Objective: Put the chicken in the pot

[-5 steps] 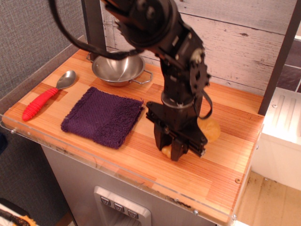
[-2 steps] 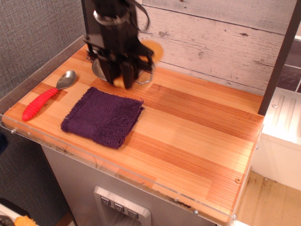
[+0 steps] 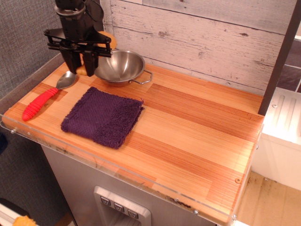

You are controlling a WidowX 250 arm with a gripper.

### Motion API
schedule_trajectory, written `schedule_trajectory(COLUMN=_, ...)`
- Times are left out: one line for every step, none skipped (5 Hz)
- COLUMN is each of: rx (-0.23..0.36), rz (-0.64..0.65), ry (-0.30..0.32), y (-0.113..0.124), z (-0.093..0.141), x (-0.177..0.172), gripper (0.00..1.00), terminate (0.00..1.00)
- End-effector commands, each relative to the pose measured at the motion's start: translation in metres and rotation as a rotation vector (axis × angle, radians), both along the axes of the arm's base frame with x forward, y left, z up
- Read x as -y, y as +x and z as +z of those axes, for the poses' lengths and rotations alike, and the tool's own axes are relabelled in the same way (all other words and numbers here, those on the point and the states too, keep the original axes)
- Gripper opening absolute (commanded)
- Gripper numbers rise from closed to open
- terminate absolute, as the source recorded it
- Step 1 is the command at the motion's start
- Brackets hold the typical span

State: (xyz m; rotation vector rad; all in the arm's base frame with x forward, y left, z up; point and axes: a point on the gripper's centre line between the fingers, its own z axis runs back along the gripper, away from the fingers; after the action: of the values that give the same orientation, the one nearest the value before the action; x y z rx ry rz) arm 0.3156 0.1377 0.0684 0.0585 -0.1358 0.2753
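Observation:
My gripper point(image 3: 81, 69) is at the back left of the wooden counter, just left of the pot point(image 3: 121, 66). It is shut on the chicken point(image 3: 83, 70). The chicken's yellow-orange knobbed end shows between the black fingers, and its plump end sticks out behind the gripper by the wall. The chicken hangs above the counter, over the gap between the pot's left rim and the spoon's bowl. The pot is a shiny shallow steel bowl with wire loop handles, upright, with nothing in it.
A metal spoon with a red handle point(image 3: 40, 103) lies at the left edge, its bowl right under the gripper. A purple cloth point(image 3: 102, 116) lies flat in front of the pot. A plank wall stands behind and a white unit point(image 3: 282, 136) on the right.
The gripper lifted the chicken from the right front of the counter, carried it to the back left, passed in front of the pot and now hangs just left of it.

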Motion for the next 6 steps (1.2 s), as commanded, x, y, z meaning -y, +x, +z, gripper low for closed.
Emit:
schedule_trajectory(rx=0.039, rz=-0.006, ry=-0.008, y=0.016, z=-0.003, x=-0.003, gripper=0.00, terminate=0.00)
schedule_trajectory(rx=0.050, rz=-0.042, ry=0.006, y=0.024, z=0.003, x=0.005, gripper=1.00, terminate=0.00)
schedule_trajectory(rx=0.078, rz=-0.060, ry=0.012, y=0.024, z=0.010, x=0.008, gripper=1.00, terminate=0.00)
schedule_trajectory(rx=0.117, rz=-0.069, ry=0.028, y=0.019, z=0.025, x=0.012, gripper=1.00, terminate=0.00)
schedule_trajectory(rx=0.166, rz=-0.091, ry=0.049, y=0.005, z=0.050, x=0.024, gripper=1.00, terminate=0.00)
schedule_trajectory(rx=0.161, rz=-0.153, ry=-0.002, y=-0.007, z=0.059, x=0.037, gripper=1.00, terminate=0.00)
